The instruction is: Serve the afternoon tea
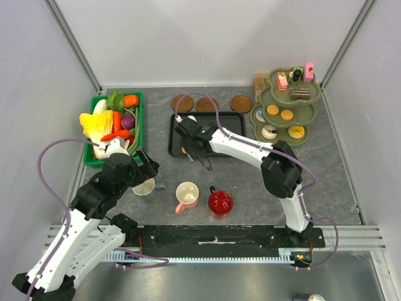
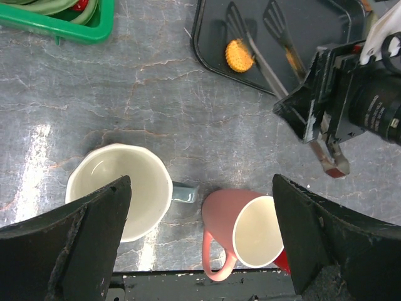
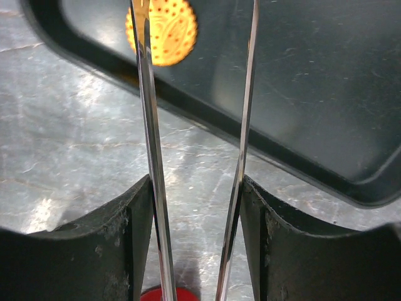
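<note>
Bright light glares on the table; left pincer slightly blurred.

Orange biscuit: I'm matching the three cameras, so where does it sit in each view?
Top external: orange biscuit in the near-left corner of the black tray.
Left wrist: orange biscuit upper middle, left of the tongs.
Right wrist: orange biscuit at top, partly behind the tongs.
Shared landmark: the black tray.

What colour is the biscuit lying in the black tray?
The biscuit is orange, with a dotted embossed pattern; clearest in the right wrist view.
</note>
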You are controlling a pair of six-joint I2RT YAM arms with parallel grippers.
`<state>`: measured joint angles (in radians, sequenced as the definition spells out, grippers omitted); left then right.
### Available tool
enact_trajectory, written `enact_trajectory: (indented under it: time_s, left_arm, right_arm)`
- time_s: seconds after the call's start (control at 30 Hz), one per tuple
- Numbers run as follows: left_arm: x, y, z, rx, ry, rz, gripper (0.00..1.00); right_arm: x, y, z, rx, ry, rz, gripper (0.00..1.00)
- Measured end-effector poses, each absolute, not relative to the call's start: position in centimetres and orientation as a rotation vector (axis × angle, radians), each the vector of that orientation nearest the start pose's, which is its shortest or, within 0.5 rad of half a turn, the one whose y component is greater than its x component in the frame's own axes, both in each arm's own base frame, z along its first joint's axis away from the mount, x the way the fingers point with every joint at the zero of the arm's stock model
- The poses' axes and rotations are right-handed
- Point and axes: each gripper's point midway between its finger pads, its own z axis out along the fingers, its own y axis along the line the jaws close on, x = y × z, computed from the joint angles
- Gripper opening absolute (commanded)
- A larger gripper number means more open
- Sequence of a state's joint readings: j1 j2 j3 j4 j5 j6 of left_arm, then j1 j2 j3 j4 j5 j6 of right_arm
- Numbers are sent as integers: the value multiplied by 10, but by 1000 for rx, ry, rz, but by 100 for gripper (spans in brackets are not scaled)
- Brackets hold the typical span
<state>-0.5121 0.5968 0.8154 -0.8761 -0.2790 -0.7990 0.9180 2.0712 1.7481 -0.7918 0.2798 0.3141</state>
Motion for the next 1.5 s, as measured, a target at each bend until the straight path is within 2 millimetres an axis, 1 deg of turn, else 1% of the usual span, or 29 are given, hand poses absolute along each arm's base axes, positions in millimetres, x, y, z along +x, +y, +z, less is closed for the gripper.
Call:
enact_trajectory:
  time_s: [0.1, 0.23, 0.33, 0.4, 0.5, 0.67, 0.73, 0.8, 0.93, 1.03, 1.13, 1.23, 1.37, 1.5]
  left_arm:
    - [191, -84, 196, -472, 2184, -410, 99]
    - [191, -83, 195, -474, 2188, -403, 100]
    - [192, -84, 193, -474, 2197, -396, 99]
    - [192, -84, 192, -474, 2201, -392, 99]
    - [192, -84, 192, -473, 2205, -389, 99]
    - [193, -84, 190, -473, 2212, -384, 99]
    - [194, -85, 188, -473, 2220, -378, 99]
    - [195, -85, 187, -472, 2230, -370, 99]
    - [197, -87, 186, -472, 2248, -355, 99]
    - [200, -88, 190, -472, 2247, -355, 99]
    - [203, -90, 196, -472, 2242, -358, 99]
    - [205, -91, 198, -473, 2243, -355, 99]
    - [208, -92, 200, -474, 2252, -347, 99]
    - [211, -93, 201, -473, 2278, -326, 99]
  right_arm:
    - [327, 339, 85, -649, 2527, 18, 61]
    - [336, 323, 84, -606, 2537, -14, 62]
    - [341, 317, 91, -584, 2530, -8, 62]
    - [342, 318, 97, -576, 2521, 15, 62]
    - [342, 318, 101, -570, 2517, 45, 62]
    - [337, 317, 96, -582, 2538, 73, 62]
    - [335, 318, 97, -592, 2538, 93, 62]
    - [335, 321, 101, -598, 2527, 118, 62]
    - [337, 327, 119, -602, 2479, 172, 62]
    - [338, 330, 130, -612, 2439, 208, 62]
    - [336, 334, 135, -640, 2416, 246, 62]
    - [330, 336, 135, -680, 2407, 291, 62]
    - [317, 329, 130, -720, 2420, 310, 62]
    - [312, 329, 126, -749, 2429, 322, 62]
